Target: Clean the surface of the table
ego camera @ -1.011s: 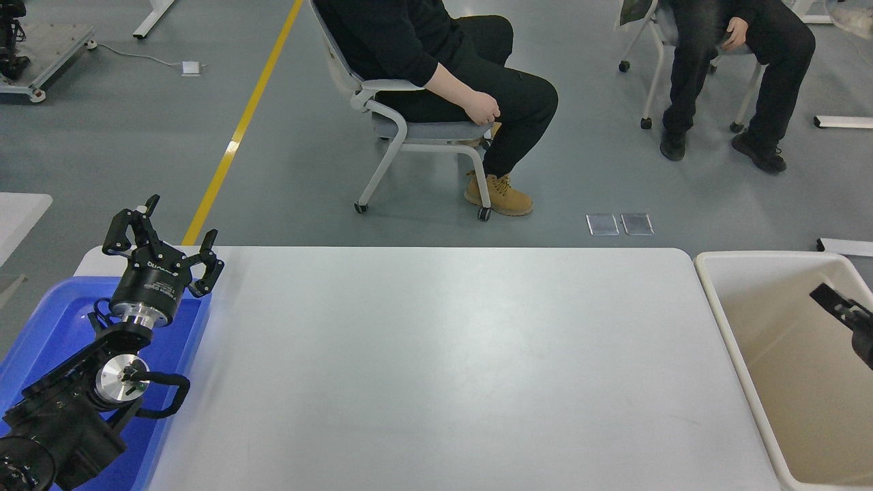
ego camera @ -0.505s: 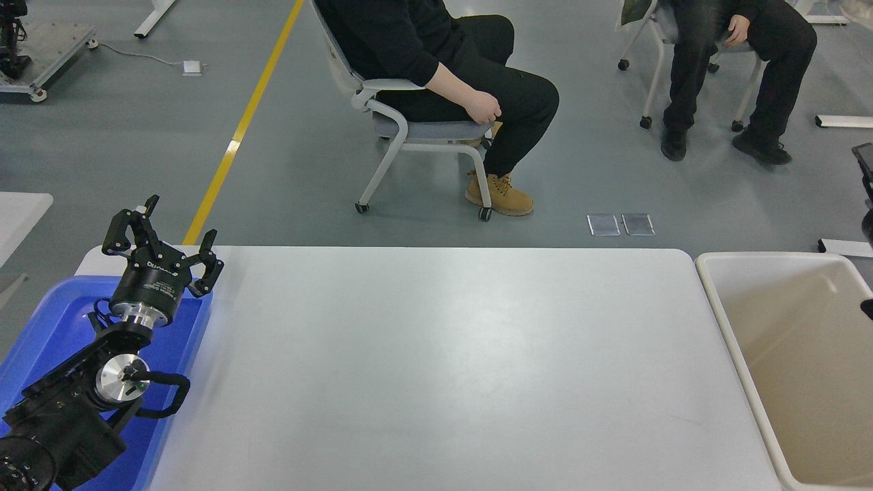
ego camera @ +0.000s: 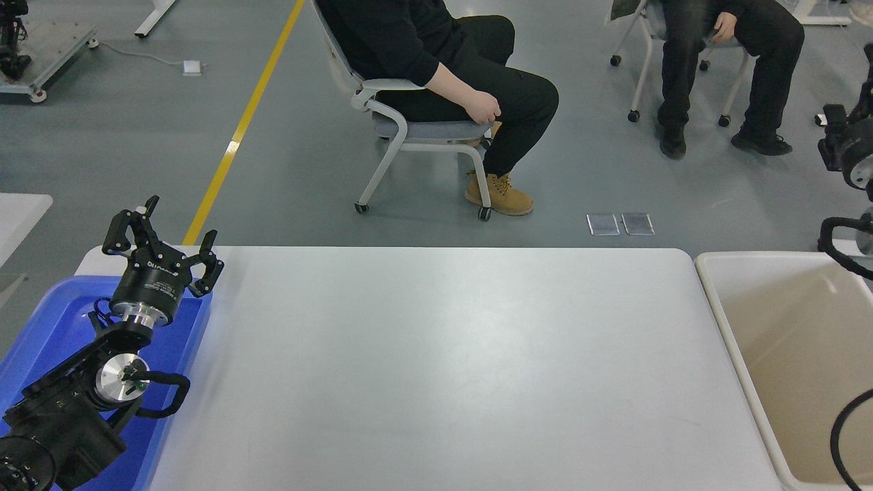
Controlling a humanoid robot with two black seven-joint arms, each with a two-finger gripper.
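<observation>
Compared with a second ago, we see that the right arm (ego camera: 849, 146) has risen: it was held lower over the beige bin (ego camera: 723, 320) then, and now it is raised at the far right edge, above the bin's far corner, with a black cable looping below it. Its gripper is cut off by the picture's edge, so we cannot tell how its fingers stand. The left gripper (ego camera: 162, 239) has not moved; it is parked at the near left over the blue tray (ego camera: 41, 320), its fingers spread wide with nothing between them.

The tray sits against the table's left end and the bin against its right end. Beyond the far edge, one person (ego camera: 443, 61) sits on a wheeled chair (ego camera: 409, 136), and a second person (ego camera: 723, 41) sits further right.

The table surface (ego camera: 450, 368) fills the middle between tray and bin: white, smooth, faintly glossy, with rounded far corners.
</observation>
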